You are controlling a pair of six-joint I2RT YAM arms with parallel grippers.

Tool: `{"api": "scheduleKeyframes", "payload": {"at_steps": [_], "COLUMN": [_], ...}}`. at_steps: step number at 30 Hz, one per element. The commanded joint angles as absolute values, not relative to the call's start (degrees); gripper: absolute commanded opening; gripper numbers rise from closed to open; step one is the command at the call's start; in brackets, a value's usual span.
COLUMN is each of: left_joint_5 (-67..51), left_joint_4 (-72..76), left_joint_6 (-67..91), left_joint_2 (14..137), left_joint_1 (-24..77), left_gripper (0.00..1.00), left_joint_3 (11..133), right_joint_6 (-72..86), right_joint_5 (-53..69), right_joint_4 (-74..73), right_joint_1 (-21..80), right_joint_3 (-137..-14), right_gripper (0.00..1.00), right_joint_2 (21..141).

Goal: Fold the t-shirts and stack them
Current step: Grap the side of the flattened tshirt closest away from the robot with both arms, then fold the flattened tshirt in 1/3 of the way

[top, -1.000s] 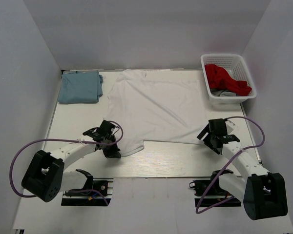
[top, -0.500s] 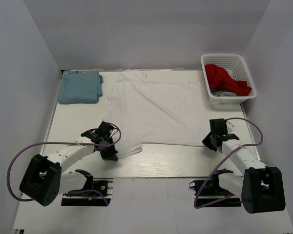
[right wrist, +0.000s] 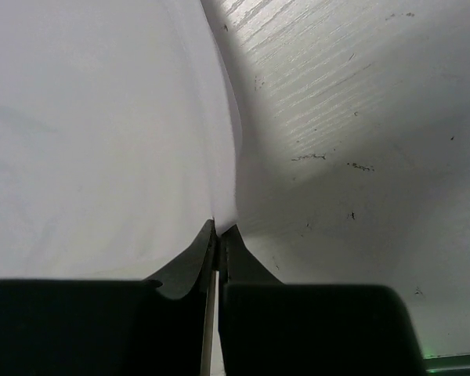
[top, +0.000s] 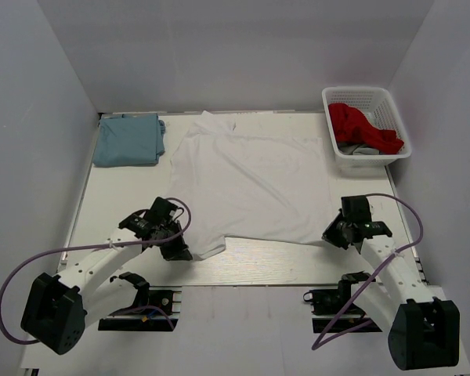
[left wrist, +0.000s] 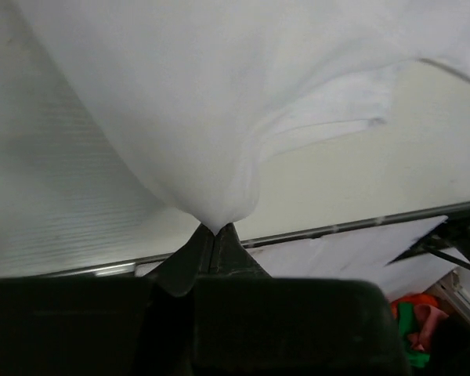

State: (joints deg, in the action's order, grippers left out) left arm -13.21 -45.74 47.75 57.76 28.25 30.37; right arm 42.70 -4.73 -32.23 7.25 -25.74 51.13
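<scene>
We judge the task roughly half done. The plain light blue cotton t-shirt [top: 127,139] lies folded into a neat rectangle at the far left corner of the pale wood-grain table [top: 274,266], and we take it for the base of the stack.

The plain white short-sleeved cotton t-shirt [top: 251,180] lies spread open across the middle of the table, collar at the left and hem at the right, not yet folded.

Our left gripper [top: 180,251] is pressed together on the near sleeve, and the left wrist view shows the cloth bunched into its tips. Our right gripper [top: 332,234] pinches the near right corner of the hem in the same way.

The white shirt has yet to be folded and set on the blue one. The crumpled red garment [top: 360,125] sits in the white plastic lattice basket [top: 330,108] at the far right.
</scene>
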Motion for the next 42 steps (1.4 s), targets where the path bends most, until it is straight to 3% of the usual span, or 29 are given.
{"api": "scheduleKeyframes", "payload": {"at_steps": [1,6,16,21,30,42], "left_joint_5": [-16.35,-17.23,1.65,5.7,5.28,8.26], "left_joint_4": [-38.69,-35.34,-35.25,-34.37,-23.13,-24.25], "left_joint_6": [46.06,43.86,43.86,42.72,36.49,35.77], "left_joint_2": [58.52,62.4,74.17,81.63,87.79,105.89], "left_joint_1": [28.48,27.33,25.49,22.51,19.25,15.03], "left_gripper": [0.0,0.0,0.0,0.0,0.0,0.03], "left_joint_3": [35.76,41.12,57.64,64.67,69.87,83.83], "right_joint_6": [40.7,38.5,36.3,35.77,33.31,30.85], "right_joint_5": [-3.78,-4.48,-3.25,-5.7,-8.87,-12.83], "right_joint_4": [-32.7,-29.63,-24.35,-23.2,-21.71,-24.09], "right_joint_1": [7.47,7.38,7.12,7.12,7.03,6.33], "right_joint_3": [-29.08,-32.78,-44.71,-49.73,-59.58,-71.89], "right_gripper": [0.0,0.0,0.0,0.0,0.0,0.0], "right_joint_2": [52.29,55.63,65.47,71.18,81.63,97.46]}}
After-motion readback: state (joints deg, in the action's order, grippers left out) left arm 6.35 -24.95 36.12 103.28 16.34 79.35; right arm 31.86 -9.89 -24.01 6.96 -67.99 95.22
